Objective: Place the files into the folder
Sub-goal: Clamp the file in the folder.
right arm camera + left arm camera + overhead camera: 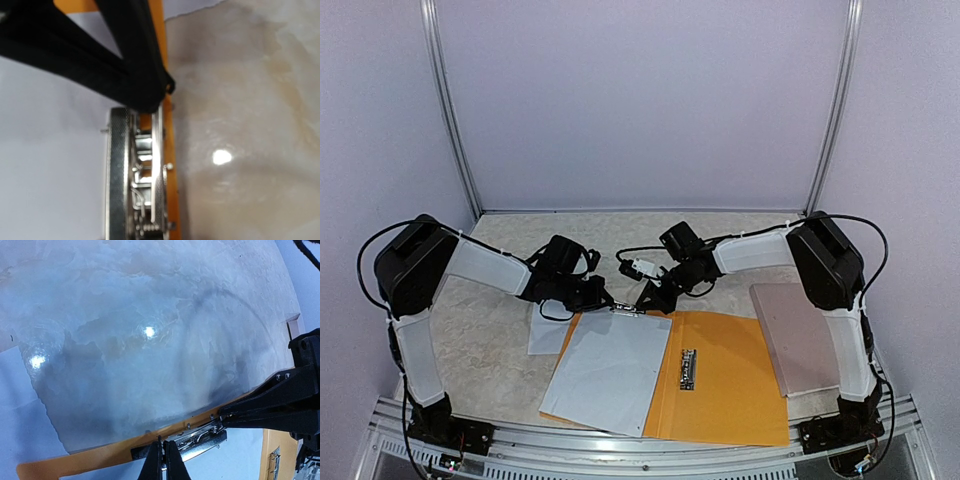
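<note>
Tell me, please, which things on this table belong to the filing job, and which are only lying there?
For the job: orange folder; its metal clip; white sheets on the folder; another sheet beside it; left gripper and right gripper, both at the clip.

Only lying there: pinkish-brown board, right of the folder.

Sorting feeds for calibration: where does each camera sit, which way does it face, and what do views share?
Top external: above and behind the bases, looking down at the table; both arms show, left gripper and right gripper at the folder.
Left wrist: on the left arm, looking past its own fingers across the table; right gripper shows at the right.
Right wrist: close over the metal clip; the left gripper's black fingers fill the top.
Shared: all three show the metal clip.
</note>
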`<state>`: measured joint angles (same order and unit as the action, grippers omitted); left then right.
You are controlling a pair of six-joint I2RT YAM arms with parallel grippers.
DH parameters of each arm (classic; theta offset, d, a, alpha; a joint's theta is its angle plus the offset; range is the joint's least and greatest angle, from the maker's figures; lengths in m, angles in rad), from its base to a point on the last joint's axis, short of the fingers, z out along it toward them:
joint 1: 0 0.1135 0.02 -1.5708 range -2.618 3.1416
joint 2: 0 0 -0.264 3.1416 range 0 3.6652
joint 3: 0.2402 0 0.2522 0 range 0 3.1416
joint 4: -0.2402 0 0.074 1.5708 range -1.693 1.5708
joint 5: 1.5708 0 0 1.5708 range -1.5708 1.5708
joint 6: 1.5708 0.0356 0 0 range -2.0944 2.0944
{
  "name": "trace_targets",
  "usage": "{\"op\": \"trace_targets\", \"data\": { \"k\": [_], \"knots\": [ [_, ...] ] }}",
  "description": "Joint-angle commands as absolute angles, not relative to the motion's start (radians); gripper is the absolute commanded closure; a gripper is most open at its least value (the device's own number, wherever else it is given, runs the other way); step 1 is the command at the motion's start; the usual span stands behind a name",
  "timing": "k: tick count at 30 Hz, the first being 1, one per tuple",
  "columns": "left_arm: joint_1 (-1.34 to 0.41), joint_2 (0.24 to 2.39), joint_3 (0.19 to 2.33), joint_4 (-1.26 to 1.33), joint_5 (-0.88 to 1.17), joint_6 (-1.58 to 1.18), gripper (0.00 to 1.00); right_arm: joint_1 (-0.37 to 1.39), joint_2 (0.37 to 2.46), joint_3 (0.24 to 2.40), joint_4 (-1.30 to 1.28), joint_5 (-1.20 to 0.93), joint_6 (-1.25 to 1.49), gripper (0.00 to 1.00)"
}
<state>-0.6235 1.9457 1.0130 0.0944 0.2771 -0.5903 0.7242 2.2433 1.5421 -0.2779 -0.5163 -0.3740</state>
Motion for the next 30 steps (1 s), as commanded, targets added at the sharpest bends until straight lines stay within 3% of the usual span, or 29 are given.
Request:
{"op": "trace_targets", "data": {
  "k": [1,30],
  "knots": [
    [-0.631,2.051,0.915,-0.13,0.198,-0.593,1.0,0.746,2.37,1.488,-0.436,-0.416,-0.38,0.96],
    [-0.692,1.858,0.921,-0.17,0.197,-0.579,1.0,0.746,2.387,1.502,-0.449,-0.408,-0.377,0.97]
  ]
}}
